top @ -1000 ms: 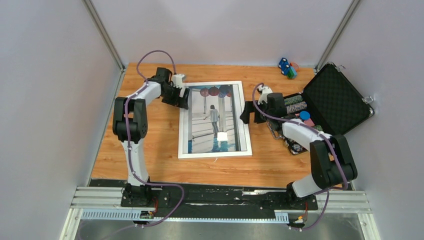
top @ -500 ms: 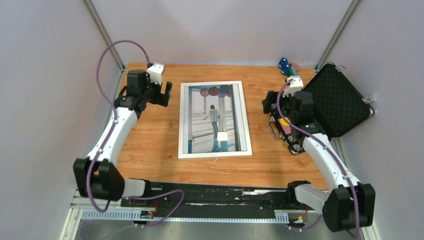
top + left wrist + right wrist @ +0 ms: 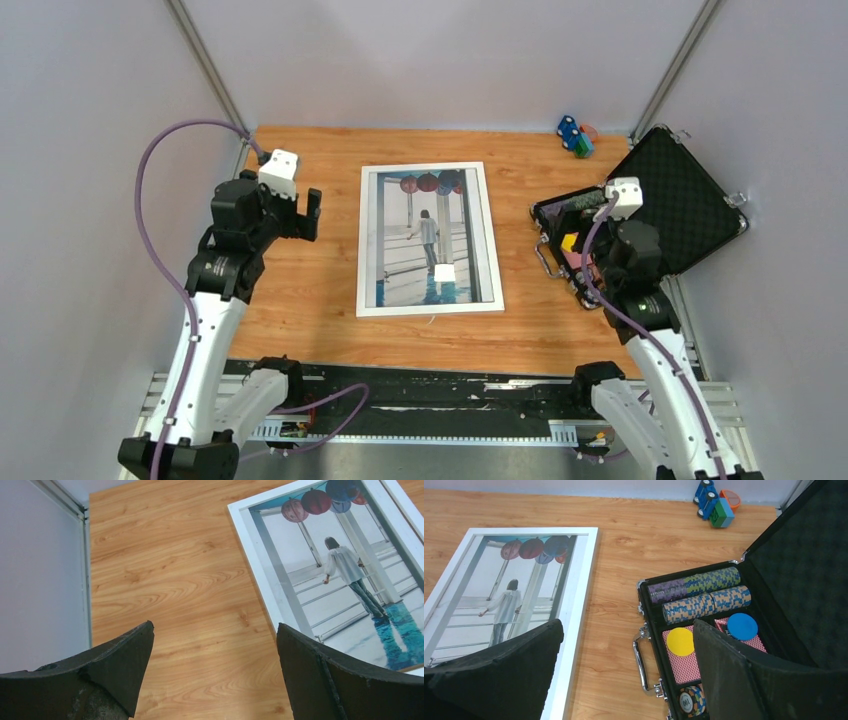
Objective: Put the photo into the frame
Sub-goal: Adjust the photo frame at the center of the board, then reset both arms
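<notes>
The photo (image 3: 430, 240), a person on pale steps with red lanterns and teal water, lies flat inside the white-faced frame (image 3: 367, 240) at the middle of the table. My left gripper (image 3: 308, 215) is open and empty, raised over bare wood left of the frame. In the left wrist view the gripper (image 3: 215, 626) shows only table between its fingers, with the frame (image 3: 255, 565) and photo (image 3: 345, 570) to the right. My right gripper (image 3: 600, 262) is open and empty, raised over the open case. In the right wrist view the gripper (image 3: 628, 625) has the frame (image 3: 579, 590) and photo (image 3: 504, 600) on its left.
An open black case (image 3: 680, 200) with poker chips and cards stands at the right, its metal handle (image 3: 640, 655) facing the frame. Small toy cars (image 3: 574, 135) sit at the back right corner. Grey walls close in the table on the left, back and right.
Both arms have drawn back from the frame's sides and risen, the left one toward the left wall and the right one over the case. The frame and photo have not moved.
</notes>
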Tool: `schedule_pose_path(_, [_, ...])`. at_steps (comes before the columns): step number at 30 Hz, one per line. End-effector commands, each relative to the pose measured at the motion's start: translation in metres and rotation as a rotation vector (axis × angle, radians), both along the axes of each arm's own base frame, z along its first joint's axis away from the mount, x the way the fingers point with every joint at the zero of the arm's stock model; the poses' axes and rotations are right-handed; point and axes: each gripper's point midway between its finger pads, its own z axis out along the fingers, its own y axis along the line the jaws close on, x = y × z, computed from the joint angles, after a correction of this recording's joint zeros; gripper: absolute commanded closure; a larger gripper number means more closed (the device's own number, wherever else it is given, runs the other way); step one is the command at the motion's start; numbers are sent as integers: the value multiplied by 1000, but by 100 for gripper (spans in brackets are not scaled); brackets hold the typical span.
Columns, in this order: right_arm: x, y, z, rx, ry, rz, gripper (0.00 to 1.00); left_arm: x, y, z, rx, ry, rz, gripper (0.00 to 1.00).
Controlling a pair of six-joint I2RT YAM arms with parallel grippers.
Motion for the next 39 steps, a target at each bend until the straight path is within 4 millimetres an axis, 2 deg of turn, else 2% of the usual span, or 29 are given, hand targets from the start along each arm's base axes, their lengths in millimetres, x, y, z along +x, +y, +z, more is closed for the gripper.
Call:
schedule_pose_path(1, [-14,-6,7,-4,-37,-17,0,-16,-1,-3,-24,26,2,0])
schedule_pose_path(9, [-24,-4,5,21,-59,5,0,-20,-7,-21,-39,39,-32,0])
schedule_pose_path(14, [-25,-1,0,31,-55,31,0,-20,-3,-26,-46,-54,-13,0])
schedule_pose_path(21, [-22,-7,-6,27,-42,8,0,-28,0,-18,-75,-201,6,0])
schedule_pose_path(31, [-20,-15,-9,-1,-53,-23,0,-23,9,-35,-36,-184,46,0])
schedule_pose_path(39, [-20,-32,-6,-20,-73,-97,0,-22,13,-38,-10,-189,59,0])
